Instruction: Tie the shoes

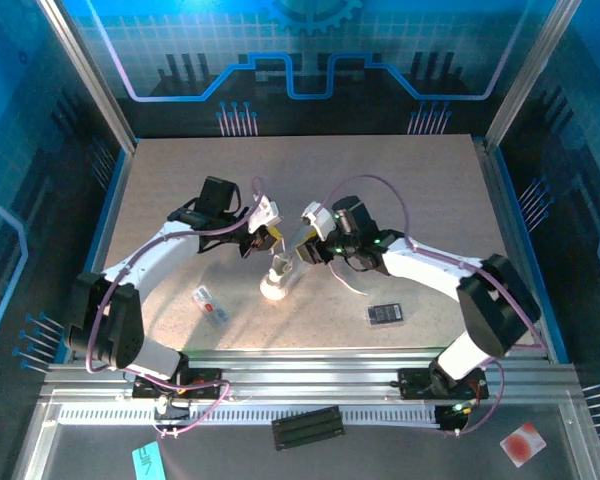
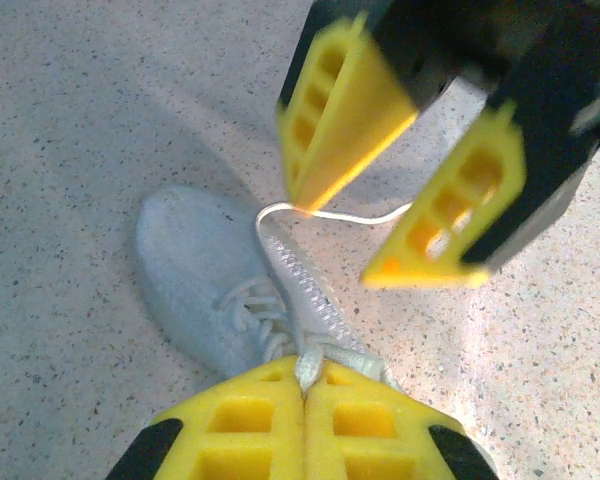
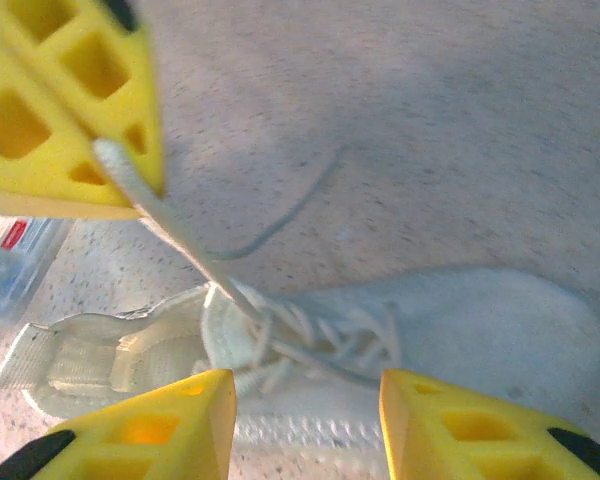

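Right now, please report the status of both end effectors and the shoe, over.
Left end effector shut on lace, lace taut. Right end effector open over shoe. Tag and black rectangle lie aside, not in the way.

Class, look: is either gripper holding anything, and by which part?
Left gripper pinches the sneaker by one lace, drawn taut from the eyelets. Right gripper is open, gripping nothing.

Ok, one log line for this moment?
step: lace tying | left gripper: shut on lace | right gripper: open above sneaker | lace: straight from sneaker to left gripper
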